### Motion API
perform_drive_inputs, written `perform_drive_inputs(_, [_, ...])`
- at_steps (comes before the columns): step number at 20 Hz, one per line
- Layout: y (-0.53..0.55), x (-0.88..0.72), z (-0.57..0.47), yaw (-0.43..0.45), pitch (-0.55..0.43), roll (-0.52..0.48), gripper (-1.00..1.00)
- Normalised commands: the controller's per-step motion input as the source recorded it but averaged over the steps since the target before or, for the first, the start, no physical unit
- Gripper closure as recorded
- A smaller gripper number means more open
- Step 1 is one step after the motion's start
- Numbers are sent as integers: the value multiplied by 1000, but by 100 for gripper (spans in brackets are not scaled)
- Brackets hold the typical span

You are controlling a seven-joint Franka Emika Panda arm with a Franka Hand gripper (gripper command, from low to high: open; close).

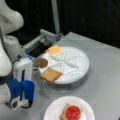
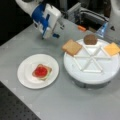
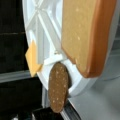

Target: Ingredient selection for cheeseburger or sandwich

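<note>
In a front view the gripper (image 1: 23, 104) hung over the grey table (image 1: 105, 65), off to the view's left of the white divided tray (image 1: 82, 63) and lower in the picture. Its blue fingers (image 1: 28, 90) pointed mostly sideways, nothing was between them, and how wide they stood I couldn't tell. The tray was the landmark here: a toast-brown bread slice (image 1: 50, 74) sat in the section at its bottom-left rim, a brown patty (image 1: 41, 62) hung over the left rim, and a yellow cheese slice (image 1: 55, 50) lay in the top-left section. Below the tray sat a white round plate (image 1: 53, 108) with 1 bread slice (image 1: 64, 114) on it and a red tomato disc (image 1: 73, 112) on top, so the sandwich was partly built.

In a front view from the opposite side, the gripper (image 2: 53, 34) was up and to the left of the tray (image 2: 92, 73), clear of everything. The bread slice (image 2: 72, 47) was at the tray's left edge, the patty (image 2: 90, 39) at its top, the cheese slice (image 2: 112, 48) at its right. The plate (image 2: 26, 75) lay well to the tray's left, with the tomato disc (image 2: 40, 71) on its bread (image 2: 48, 72).

The wrist view showed no fingers, just the tray (image 3: 47, 37) close up: the bread slice (image 3: 85, 35) filling the right, the patty (image 3: 58, 90) hanging off the rim, and the cheese slice (image 3: 32, 61) poking out on the left.
</note>
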Motion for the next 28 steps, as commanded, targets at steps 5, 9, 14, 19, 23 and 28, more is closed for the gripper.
perform_drive_inputs(5, [-147,268,-203,155,-15,484,-100])
perform_drive_inputs(9, [-117,251,-242,156,-106,467,-100])
perform_drive_inputs(14, [-94,252,-222,135,-134,420,-100])
perform_drive_inputs(19, [-82,250,-114,95,-122,339,-100])
perform_drive_inputs(23, [-25,239,-104,64,-117,288,-100])
perform_drive_inputs(28, [-21,208,-118,34,-109,293,-100])
